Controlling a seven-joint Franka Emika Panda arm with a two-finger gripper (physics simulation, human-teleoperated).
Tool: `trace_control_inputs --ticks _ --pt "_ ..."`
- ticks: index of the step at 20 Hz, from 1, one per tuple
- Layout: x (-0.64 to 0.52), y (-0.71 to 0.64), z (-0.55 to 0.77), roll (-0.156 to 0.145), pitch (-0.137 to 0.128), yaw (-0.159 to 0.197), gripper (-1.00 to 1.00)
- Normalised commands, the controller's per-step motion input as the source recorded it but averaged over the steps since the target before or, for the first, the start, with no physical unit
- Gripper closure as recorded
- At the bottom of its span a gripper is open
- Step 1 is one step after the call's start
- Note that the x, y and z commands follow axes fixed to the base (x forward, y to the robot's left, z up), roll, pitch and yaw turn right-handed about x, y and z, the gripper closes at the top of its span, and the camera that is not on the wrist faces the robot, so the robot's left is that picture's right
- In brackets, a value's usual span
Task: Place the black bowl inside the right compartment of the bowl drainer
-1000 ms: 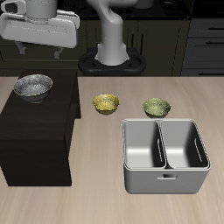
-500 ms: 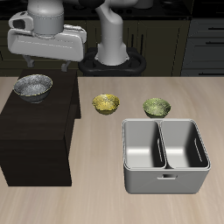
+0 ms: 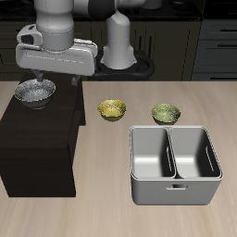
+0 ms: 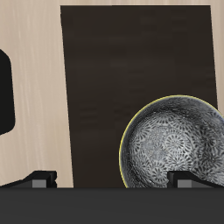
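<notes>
The black bowl (image 3: 34, 92), round with a silvery mottled inside, sits on top of the black cabinet (image 3: 37, 148) near its back edge. My gripper (image 3: 49, 81) hangs just above the bowl and slightly off to one side, open and holding nothing. In the wrist view the bowl (image 4: 175, 140) lies close below, offset toward one fingertip (image 4: 185, 179); the gap between the fingertips (image 4: 112, 181) is over the cabinet top (image 4: 114, 70). The bowl drainer (image 3: 176, 192), a grey two-well tub, stands on the table nearer the front edge, both wells empty.
A small yellow bowl stands on the table between the cabinet and the drainer, toward the back, and a small green one just behind the drainer. The robot's base (image 3: 118, 56) rises at the back.
The gripper has come down and shifted sideways over the last second, from high above the cabinet's back to just over the black bowl. Nothing else moved.
</notes>
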Motion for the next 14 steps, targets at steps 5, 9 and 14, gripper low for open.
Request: trace_control_inputs --ticks 5,9,14 --pt "0.01 0.0 -0.25 -0.02 0.036 -0.001 -1.0" --pt "-0.02 -0.12 -0.2 -0.005 0.03 -0.011 -1.0" --pt "-0.04 -0.02 -0.25 0.003 0.053 0.025 -1.0"
